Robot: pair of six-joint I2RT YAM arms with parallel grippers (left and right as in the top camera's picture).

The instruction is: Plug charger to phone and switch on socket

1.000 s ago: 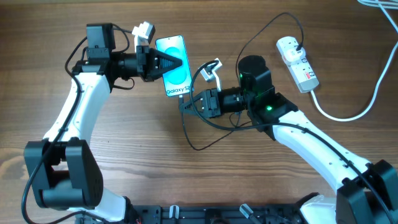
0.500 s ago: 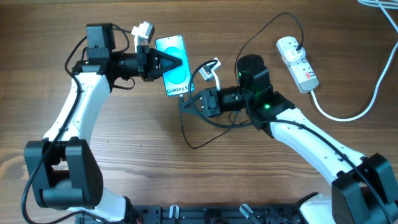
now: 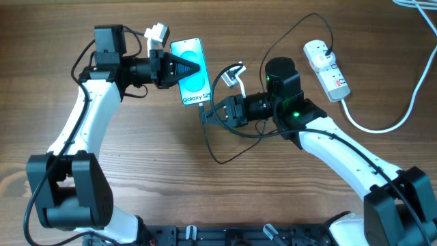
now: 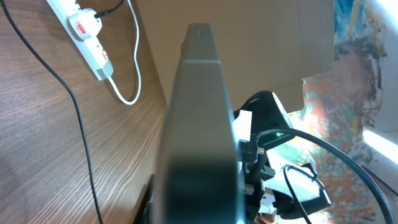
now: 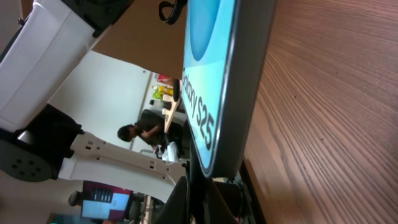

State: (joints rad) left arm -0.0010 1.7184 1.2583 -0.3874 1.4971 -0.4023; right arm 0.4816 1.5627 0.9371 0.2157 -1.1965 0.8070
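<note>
The phone [image 3: 192, 83] has a cyan screen and a white "Galaxy" strip, and is held up off the table. My left gripper [image 3: 194, 70] is shut on its upper part. The left wrist view shows the phone only as a blurred dark edge [image 4: 199, 124]. My right gripper [image 3: 205, 112] is at the phone's lower end, shut on the charger plug. In the right wrist view its fingers [image 5: 202, 190] meet right under the phone [image 5: 217, 81], hiding the plug. The thin black charger cable [image 3: 218, 162] loops across the table to the white socket [image 3: 326, 68] at the far right.
The socket's thick white cord [image 3: 372, 128] curves off towards the right table edge. The socket [image 4: 81, 34] and black cable [image 4: 68, 99] also show in the left wrist view. Both arms meet over the table's middle.
My right arm has shifted a little to the right, with its gripper still at the phone's lower end. The left arm and phone have not moved.
</note>
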